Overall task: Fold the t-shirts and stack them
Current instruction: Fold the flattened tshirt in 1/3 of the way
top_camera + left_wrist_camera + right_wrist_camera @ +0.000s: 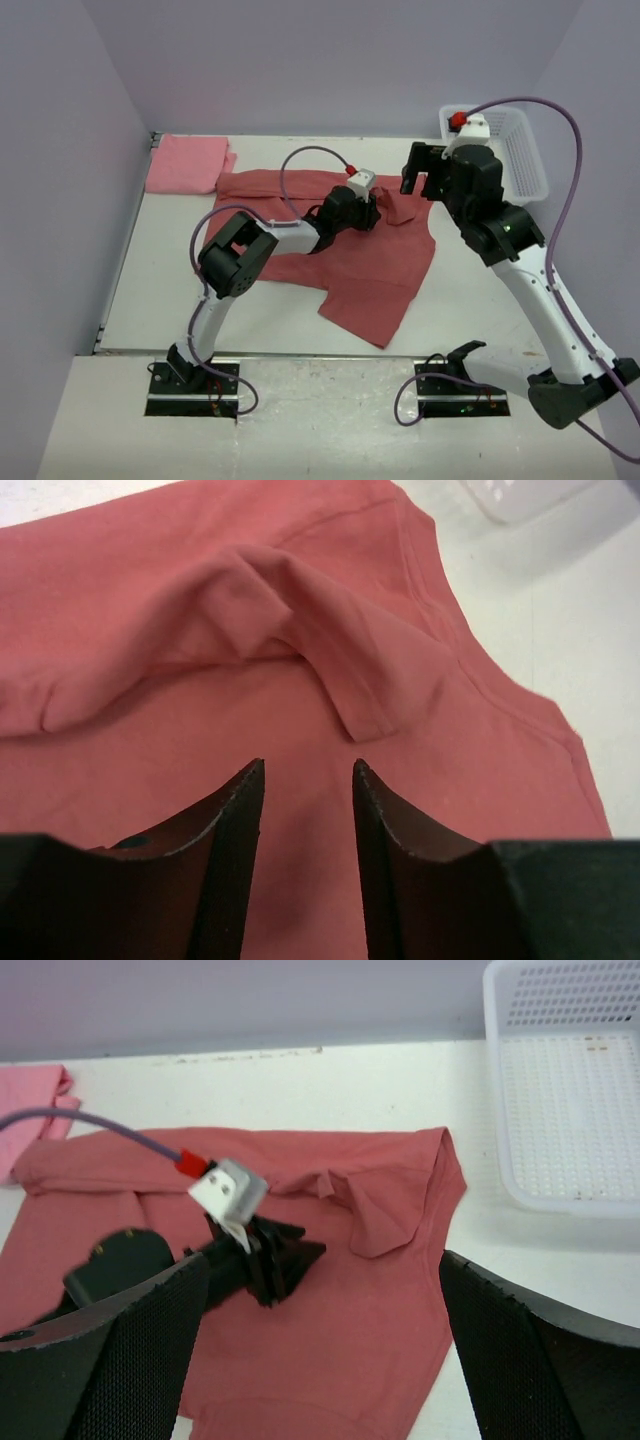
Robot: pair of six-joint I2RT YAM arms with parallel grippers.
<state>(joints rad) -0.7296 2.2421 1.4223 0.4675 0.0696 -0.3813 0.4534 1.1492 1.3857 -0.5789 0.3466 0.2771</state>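
The red t-shirt (375,275) lies spread out on the surface (480,300). The pink t-shirt (185,163) sits folded in the far left corner. The left gripper (305,770) is half open just over the red cloth and holds nothing. The right gripper (425,170) is wide open and empty. It is best to smooth the bumpy flap (340,650) flat first, then fold.

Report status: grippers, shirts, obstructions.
Left gripper open, low over red t-shirt. Right gripper wide open, raised, empty. Pink t-shirt far left. Basket far right, not in the way.
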